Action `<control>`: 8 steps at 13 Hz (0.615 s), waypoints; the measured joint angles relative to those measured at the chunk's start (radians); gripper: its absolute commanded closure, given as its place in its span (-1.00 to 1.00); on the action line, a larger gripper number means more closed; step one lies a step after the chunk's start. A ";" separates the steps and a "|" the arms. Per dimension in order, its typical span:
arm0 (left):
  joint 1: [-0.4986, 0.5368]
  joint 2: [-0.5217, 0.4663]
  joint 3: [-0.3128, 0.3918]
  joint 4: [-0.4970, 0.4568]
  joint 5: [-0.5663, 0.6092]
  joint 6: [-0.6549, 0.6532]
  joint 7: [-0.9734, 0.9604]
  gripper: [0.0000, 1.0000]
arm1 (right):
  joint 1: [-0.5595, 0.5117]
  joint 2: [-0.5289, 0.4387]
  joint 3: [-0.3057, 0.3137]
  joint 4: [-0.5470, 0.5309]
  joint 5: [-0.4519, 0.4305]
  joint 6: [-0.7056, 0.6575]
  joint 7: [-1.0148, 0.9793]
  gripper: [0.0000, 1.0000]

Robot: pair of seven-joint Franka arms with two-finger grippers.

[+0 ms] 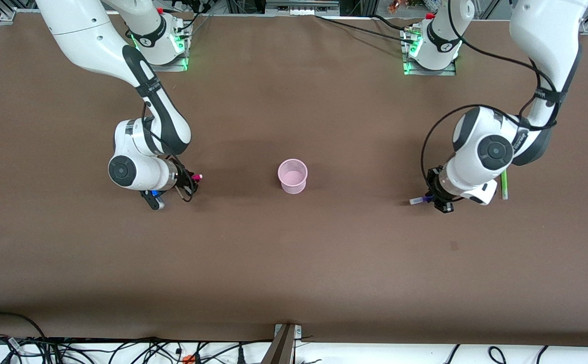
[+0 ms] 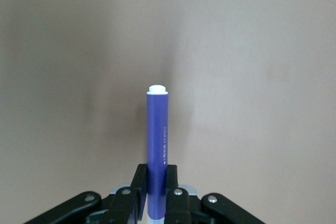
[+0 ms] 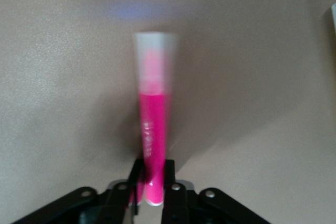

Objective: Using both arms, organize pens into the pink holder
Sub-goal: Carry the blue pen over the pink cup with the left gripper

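Observation:
The pink holder point(image 1: 292, 175) stands upright at the table's middle, with no pen in it. My right gripper point(image 1: 190, 183) is toward the right arm's end of the table and is shut on the magenta-pink pen point(image 1: 196, 177). In the right wrist view the pen point(image 3: 153, 124) sticks out from between the fingers point(image 3: 169, 174). My left gripper point(image 1: 433, 198) is toward the left arm's end and is shut on the purple pen point(image 1: 417, 200), also seen in the left wrist view point(image 2: 156, 129). The green pen point(image 1: 503, 184) lies on the table beside the left arm's wrist. The yellow pen is out of view.
The brown table point(image 1: 294, 263) is bare between the holder and both grippers. Cables point(image 1: 122, 349) run along the table edge nearest the front camera.

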 measured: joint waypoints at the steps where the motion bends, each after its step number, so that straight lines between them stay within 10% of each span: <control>1: -0.038 -0.008 -0.015 0.047 0.000 -0.068 -0.002 1.00 | 0.000 0.000 0.000 0.000 0.006 0.000 0.000 1.00; 8: -0.448 0.007 -0.034 0.209 0.117 -0.165 -0.120 1.00 | 0.002 -0.042 0.012 0.138 0.098 -0.268 -0.040 1.00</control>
